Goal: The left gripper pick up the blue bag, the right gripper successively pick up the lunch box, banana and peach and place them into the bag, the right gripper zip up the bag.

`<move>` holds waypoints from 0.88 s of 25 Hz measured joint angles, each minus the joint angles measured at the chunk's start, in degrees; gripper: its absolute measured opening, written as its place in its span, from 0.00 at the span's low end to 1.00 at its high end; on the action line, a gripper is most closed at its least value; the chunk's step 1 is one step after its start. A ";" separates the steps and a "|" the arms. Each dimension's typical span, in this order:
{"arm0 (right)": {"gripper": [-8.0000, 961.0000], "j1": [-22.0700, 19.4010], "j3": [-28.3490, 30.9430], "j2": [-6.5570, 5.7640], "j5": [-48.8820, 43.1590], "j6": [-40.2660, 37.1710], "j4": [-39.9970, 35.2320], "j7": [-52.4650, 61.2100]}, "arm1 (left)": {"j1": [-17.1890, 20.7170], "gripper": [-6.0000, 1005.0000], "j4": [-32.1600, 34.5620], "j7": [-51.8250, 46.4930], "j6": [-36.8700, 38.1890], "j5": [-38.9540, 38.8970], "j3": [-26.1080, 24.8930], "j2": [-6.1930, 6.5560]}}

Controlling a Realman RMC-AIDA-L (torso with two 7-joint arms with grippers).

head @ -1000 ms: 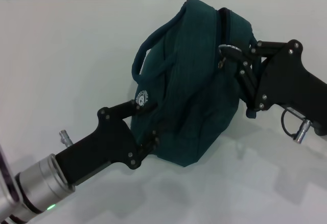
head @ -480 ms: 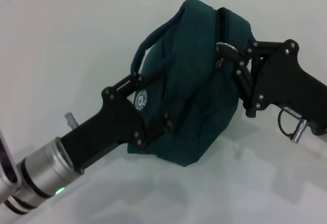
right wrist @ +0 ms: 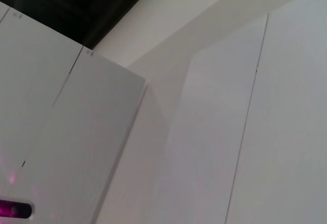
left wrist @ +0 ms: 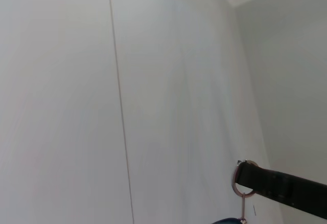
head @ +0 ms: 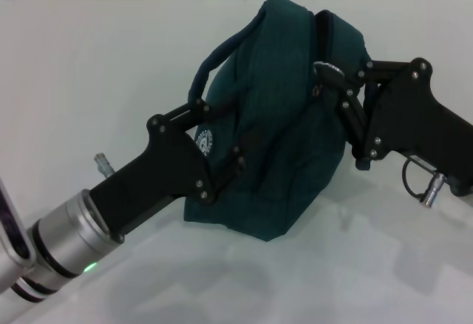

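Head view: bag (head: 284,132) slumped on counter (head: 89,65), soft, floppy. My left gripper (head: 222,146) is closing on its front fabric. Right gripper (head: 341,91) at zipper pull (head: 325,69), closure unclear. Pull by the tab.

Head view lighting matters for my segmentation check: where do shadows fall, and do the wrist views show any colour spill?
Head view: soft shadows on the white table under the dark teal fabric bag and both arms. Right wrist view: a magenta glow in one corner. Left wrist view: none.
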 joint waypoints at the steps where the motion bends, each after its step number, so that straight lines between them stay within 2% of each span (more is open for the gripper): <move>1: 0.02 -0.01 0.01 0.00 0.00 0.00 0.08 0.00 | -0.07 0.55 0.00 0.63 -0.11 0.03 0.11 0.00; 13: 0.02 -0.23 -0.03 0.00 0.00 0.10 0.06 0.07 | -0.87 0.19 0.98 5.09 -1.05 5.08 0.37 0.00; 18: 0.02 -0.61 -0.06 0.00 4.13 0.11 0.65 3.39 | 0.10 0.06 1.81 7.75 -1.08 6.17 0.42 0.22; 22: 0.02 -0.64 0.40 0.01 6.35 0.06 1.77 6.36 | 1.07 0.06 2.83 8.30 -2.39 6.48 0.35 0.41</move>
